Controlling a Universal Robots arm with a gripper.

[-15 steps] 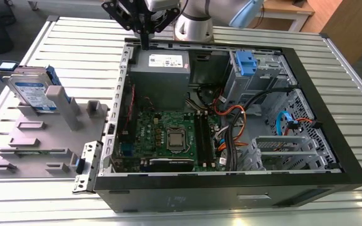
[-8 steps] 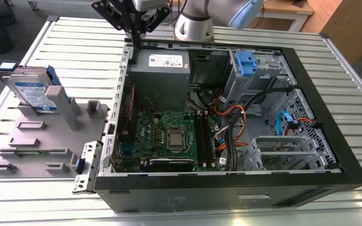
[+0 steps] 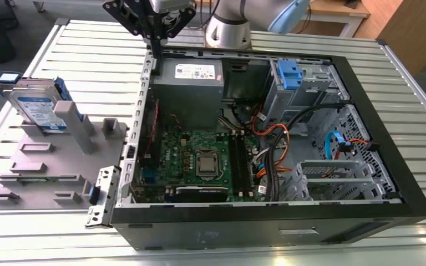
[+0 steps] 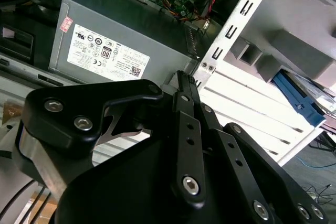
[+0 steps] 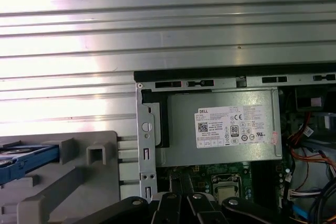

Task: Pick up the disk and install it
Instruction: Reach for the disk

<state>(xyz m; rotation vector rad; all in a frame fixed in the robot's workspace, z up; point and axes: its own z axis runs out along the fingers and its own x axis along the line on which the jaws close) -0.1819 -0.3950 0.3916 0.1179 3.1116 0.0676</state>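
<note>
Above the case (image 3: pixel 272 219) rear corner, hand (image 3: pixel 153 66) hangs closed, empty, well apart from disk (image 3: pixel 37 106) on the stand (image 3: pixel 42 166).

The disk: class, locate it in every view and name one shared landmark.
Exterior view: the disk stands in the grey fixture at the exterior view's left, outside the computer case.
Second wrist view: the disk lies past the case's edge, by the fixture.
First wrist view: the disk rests in the fixture, next to the case.
Shared landmark: the grey power supply with its white sticker.
</note>
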